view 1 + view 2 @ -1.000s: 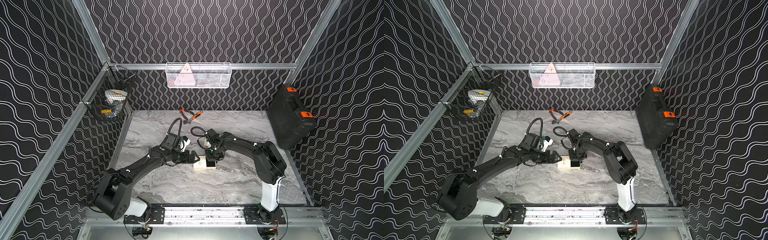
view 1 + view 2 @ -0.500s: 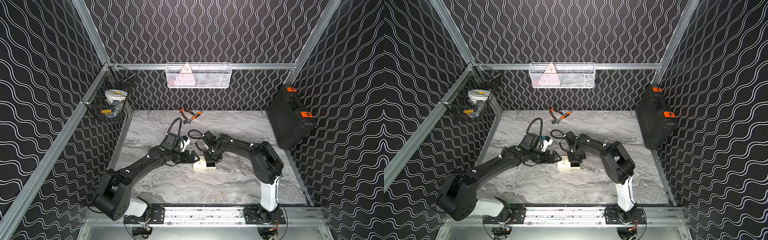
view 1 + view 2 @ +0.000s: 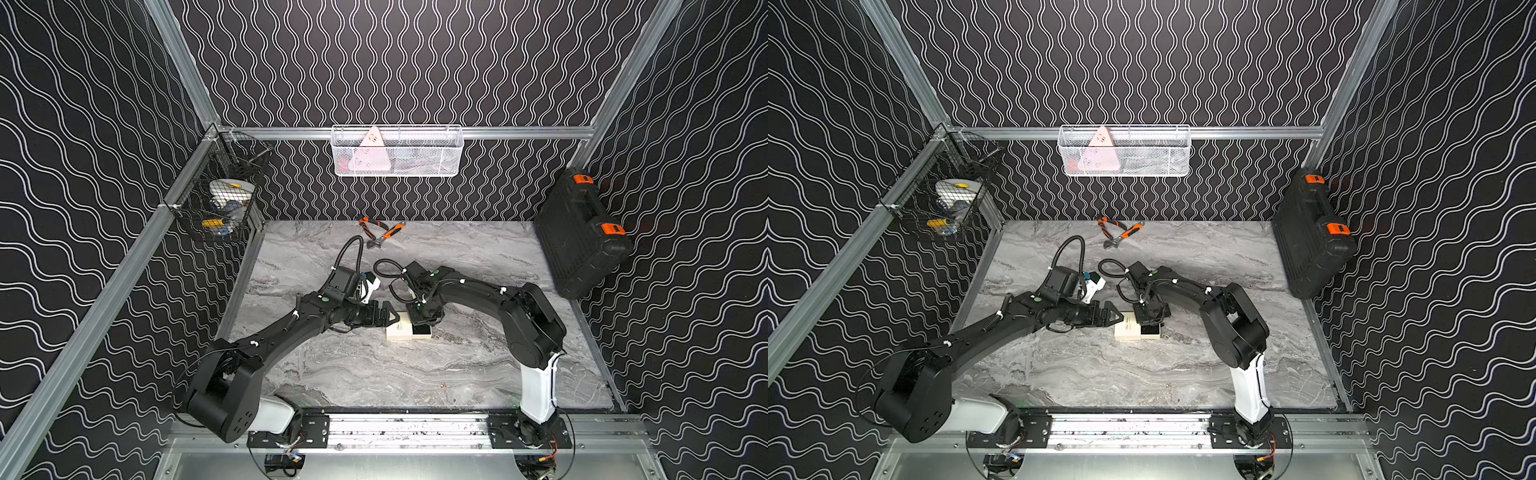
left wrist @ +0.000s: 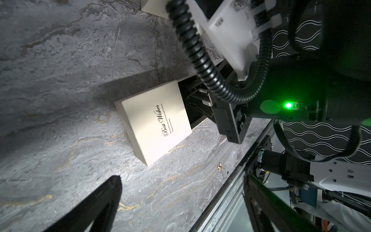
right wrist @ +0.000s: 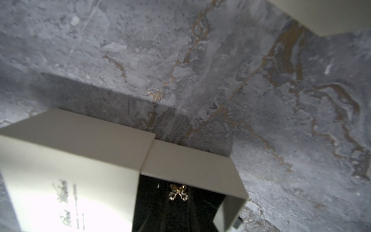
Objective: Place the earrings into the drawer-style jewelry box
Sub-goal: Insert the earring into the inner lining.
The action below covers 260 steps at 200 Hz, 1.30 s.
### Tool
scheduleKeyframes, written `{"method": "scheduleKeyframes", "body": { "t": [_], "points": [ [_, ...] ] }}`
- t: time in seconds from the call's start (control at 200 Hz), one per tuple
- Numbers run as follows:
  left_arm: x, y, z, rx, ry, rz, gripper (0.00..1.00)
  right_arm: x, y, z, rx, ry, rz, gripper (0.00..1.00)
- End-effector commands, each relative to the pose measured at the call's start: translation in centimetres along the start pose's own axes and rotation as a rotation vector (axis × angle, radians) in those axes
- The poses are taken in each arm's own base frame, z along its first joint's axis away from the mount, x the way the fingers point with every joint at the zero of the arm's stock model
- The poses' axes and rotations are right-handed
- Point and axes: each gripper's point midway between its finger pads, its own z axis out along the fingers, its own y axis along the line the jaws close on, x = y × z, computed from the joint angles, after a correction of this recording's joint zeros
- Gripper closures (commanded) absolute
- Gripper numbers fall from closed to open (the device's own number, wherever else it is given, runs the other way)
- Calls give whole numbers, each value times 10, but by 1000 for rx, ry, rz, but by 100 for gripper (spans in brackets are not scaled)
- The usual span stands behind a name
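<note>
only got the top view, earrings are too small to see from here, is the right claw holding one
Observer: Right wrist view shows a bow-shaped earring glinting at the tips of the right claw, over the black lining of the open drawer. It looks pinched, not dropped.
Operator: any others lying out
Observer: Yes. Left wrist view shows a second earring lying on the table, apart from the jewelry box, toward the table's front edge.
Operator: left claw carrying anything
Observer: No. In its wrist view the left claw stands wide open with nothing between the fingers.
</note>
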Motion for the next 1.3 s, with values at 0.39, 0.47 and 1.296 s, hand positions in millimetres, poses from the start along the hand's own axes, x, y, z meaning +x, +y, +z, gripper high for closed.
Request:
{"method": "scheduleKeyframes", "body": {
  "t": [0.39, 0.47, 1.296],
  "points": [
    [0, -2, -2, 6, -8, 26, 1, 5, 0, -7, 3, 15, 0, 72],
    [-1, -2, -2, 6, -10, 28, 1, 4, 0, -9, 4, 10, -4, 69],
    [-2, -3, -5, -2, -26, 39, 1, -3, 19, -85, -70, -83, -10, 60]
  ]
}}
